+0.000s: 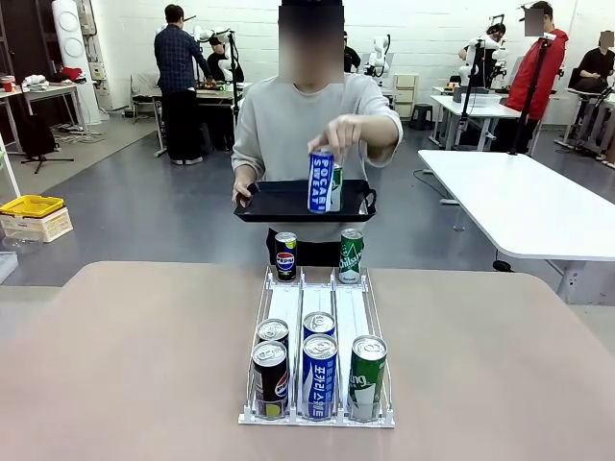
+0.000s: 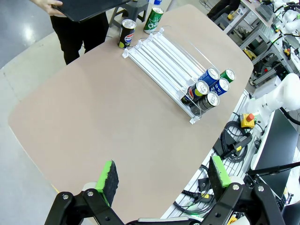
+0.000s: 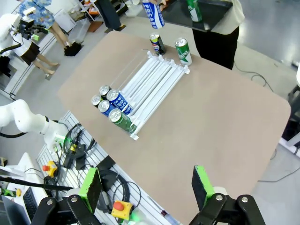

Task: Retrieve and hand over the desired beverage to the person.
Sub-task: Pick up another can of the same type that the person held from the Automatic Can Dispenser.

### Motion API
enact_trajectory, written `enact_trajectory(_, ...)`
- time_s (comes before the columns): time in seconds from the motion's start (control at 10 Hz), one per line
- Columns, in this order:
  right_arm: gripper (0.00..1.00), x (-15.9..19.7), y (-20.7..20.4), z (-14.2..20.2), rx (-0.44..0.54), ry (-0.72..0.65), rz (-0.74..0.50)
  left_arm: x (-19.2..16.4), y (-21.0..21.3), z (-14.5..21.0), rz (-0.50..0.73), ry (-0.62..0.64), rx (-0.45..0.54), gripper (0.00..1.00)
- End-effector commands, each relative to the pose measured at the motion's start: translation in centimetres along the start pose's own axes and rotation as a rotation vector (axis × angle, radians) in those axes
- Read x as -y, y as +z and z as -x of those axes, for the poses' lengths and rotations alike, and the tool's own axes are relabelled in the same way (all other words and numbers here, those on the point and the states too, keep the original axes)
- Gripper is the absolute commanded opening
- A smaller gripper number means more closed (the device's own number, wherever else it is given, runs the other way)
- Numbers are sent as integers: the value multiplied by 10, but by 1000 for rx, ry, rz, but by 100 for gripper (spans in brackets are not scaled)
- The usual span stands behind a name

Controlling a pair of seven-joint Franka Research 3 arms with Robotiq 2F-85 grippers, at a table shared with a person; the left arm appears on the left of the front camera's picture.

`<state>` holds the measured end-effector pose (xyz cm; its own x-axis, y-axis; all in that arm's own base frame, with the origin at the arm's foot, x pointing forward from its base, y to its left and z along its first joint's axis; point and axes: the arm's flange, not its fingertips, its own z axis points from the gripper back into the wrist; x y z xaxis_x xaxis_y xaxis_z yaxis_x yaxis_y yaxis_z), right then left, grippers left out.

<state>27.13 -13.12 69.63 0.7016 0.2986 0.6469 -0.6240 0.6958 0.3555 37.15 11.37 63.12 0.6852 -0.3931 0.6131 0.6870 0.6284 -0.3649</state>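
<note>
The blue can is being held up by the person above a black tray, and I'm reading that as the order: blue is the wanted drink. The matching rack cans are sitting in the middle lane of the rack, at its near end, with the black cans and the green can touching or just beside them. So this is looking like a later step, with a green can already fetched. The left hand is hovering high over the counter, fingers spread wide and gripping nothing. The right hand is doing the same, and both are well apart from the rack. The next move is calling for a clean drop onto the front blue one without knocking its neighbours.
</note>
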Motion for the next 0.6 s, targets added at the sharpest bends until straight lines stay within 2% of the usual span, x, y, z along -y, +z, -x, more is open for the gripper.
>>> enact_trajectory(0.0, 100, 0, -1, -2, 10, 13, -20, 0, 1, 1, 12, -10, 10, 100)
enact_trajectory(0.5, 100, 0, -1, -2, 10, 13, -20, 0, 1, 1, 12, -10, 10, 100)
